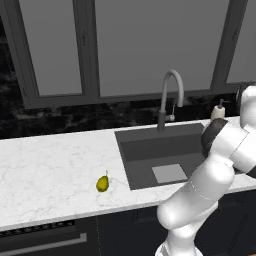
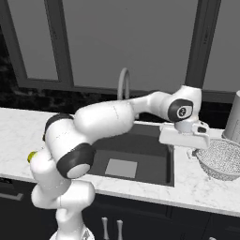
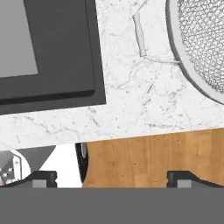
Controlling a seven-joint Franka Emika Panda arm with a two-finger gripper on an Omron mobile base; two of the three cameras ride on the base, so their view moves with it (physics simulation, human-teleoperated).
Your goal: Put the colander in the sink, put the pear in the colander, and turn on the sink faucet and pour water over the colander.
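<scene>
Room: simulated kitchen, tall grey window panels behind a dark marbled backsplash, dark cabinet fronts below.
Counter: white marble counter (image 1: 50, 165) with the sink (image 1: 150, 145) set into it; every place below is given relative to the sink.
Sink: dark grey rectangular basin with a lighter grey square on its bottom; nothing lies in it.
Sink faucet: grey gooseneck sink faucet (image 1: 169, 97) upright at the sink's back rim, spout arching over the basin; no water can be seen running.
Soap dispenser: small beige soap dispenser (image 1: 218, 110) at the back rim, to the right of the faucet.
Colander: silvery perforated colander (image 2: 220, 158) on the counter just right of the sink, outside the basin; in the hand view its loop handle (image 3: 140, 37) points toward the sink edge.
Pear: yellow-green pear (image 1: 102, 183) upright on the counter left of the sink, near the front edge, well apart from the colander.
Gripper: gripper (image 2: 193, 151) above the counter strip between the sink's right rim and the colander, just beside the colander's rim.
Fingers: spread wide, tips well apart in the hand view (image 3: 43, 178), holding nothing.
Floor: wooden floor (image 3: 144, 157) seen past the counter's front edge in the hand view.
</scene>
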